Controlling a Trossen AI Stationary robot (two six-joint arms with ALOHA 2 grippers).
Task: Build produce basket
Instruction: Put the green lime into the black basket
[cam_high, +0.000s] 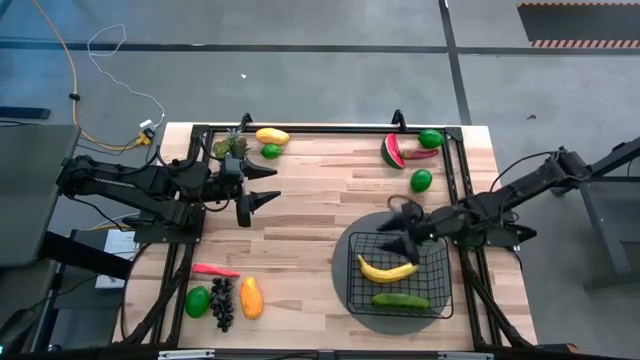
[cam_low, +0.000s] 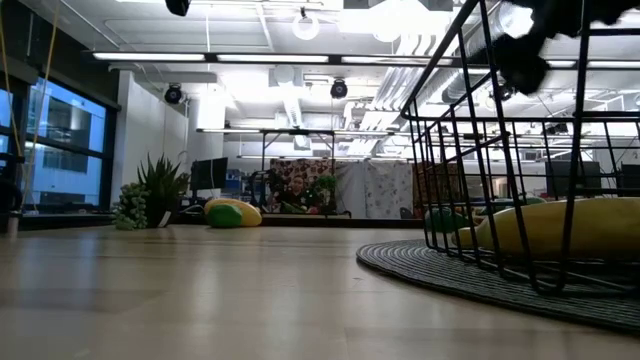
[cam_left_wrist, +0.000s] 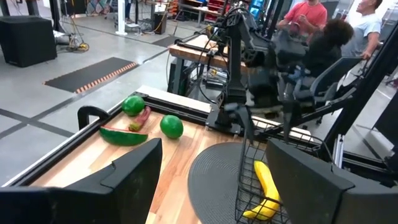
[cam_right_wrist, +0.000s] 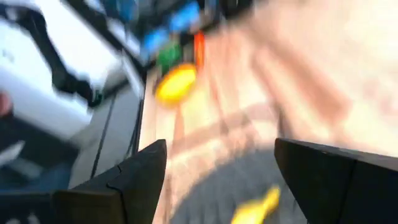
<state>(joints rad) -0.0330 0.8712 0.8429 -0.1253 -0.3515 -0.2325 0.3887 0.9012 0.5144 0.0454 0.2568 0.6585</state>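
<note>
The black wire basket (cam_high: 440, 262) stands on a round grey mat (cam_high: 340, 275) at the near right of the table, and it already holds a yellow banana (cam_high: 386, 270) and a cucumber (cam_high: 400, 300). The right gripper (cam_high: 404, 228) hangs over the far-left rim of the basket with its fingers apart and nothing between them, so the step in hand is probably to go for the next fruit. The nearest produce is the green lime (cam_high: 421, 180) just beyond the basket, with the watermelon slice (cam_high: 392, 151) and a red chili (cam_high: 421, 154) further back. To do it well, the gripper should rise clear of the wire rim first, then come down straight over the lime and close around its middle, because a round toy fruit rolls easily. The left gripper (cam_high: 262, 200) waits open and empty at the far left.
</note>
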